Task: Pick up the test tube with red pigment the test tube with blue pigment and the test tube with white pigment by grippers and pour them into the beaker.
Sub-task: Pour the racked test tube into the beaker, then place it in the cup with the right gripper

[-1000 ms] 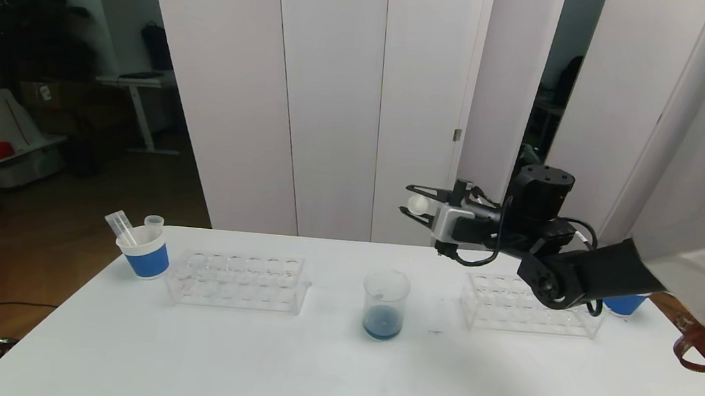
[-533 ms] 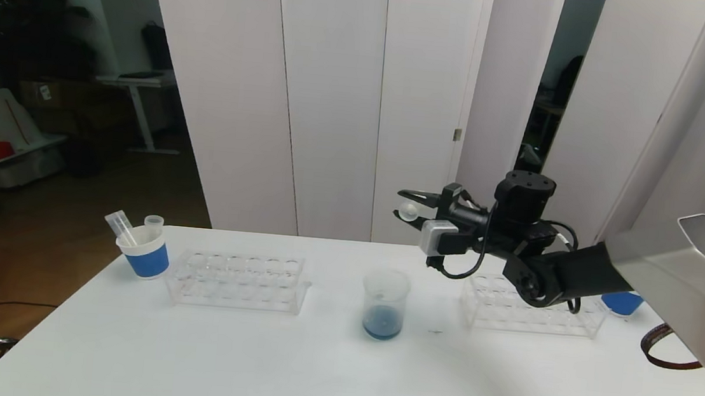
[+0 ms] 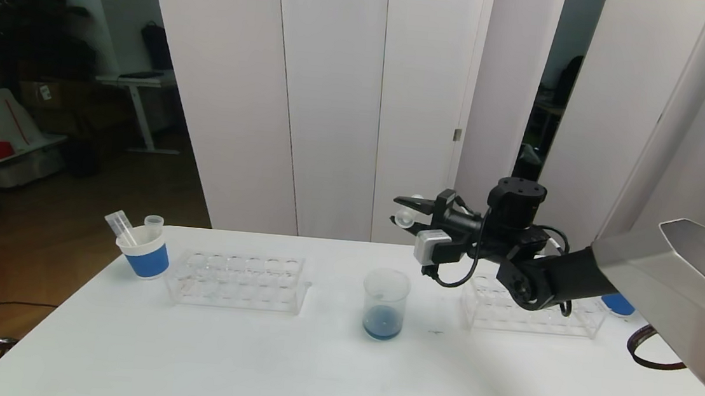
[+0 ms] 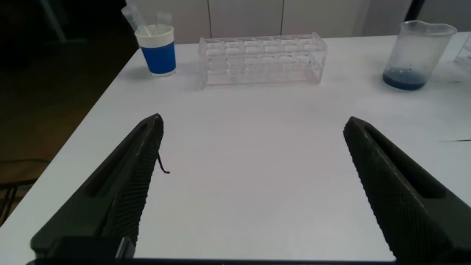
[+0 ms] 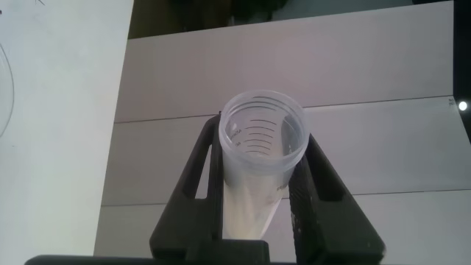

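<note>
Black right arm, looped cables, ribbed black fingers.

Blue-white paper cup far left on white table; two clear racks; plant behind.

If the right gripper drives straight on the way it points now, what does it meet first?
Probably nothing near: the right gripper, shut on the test tube with white pigment, points left above the beaker; only the white wall panels lie beyond.

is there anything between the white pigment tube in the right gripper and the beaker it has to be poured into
Nothing visible does. The right gripper, shut on the test tube with white pigment, is up above the table, just to the right of the beaker. Only open air lies between them; the racks stand off to each side.
</note>
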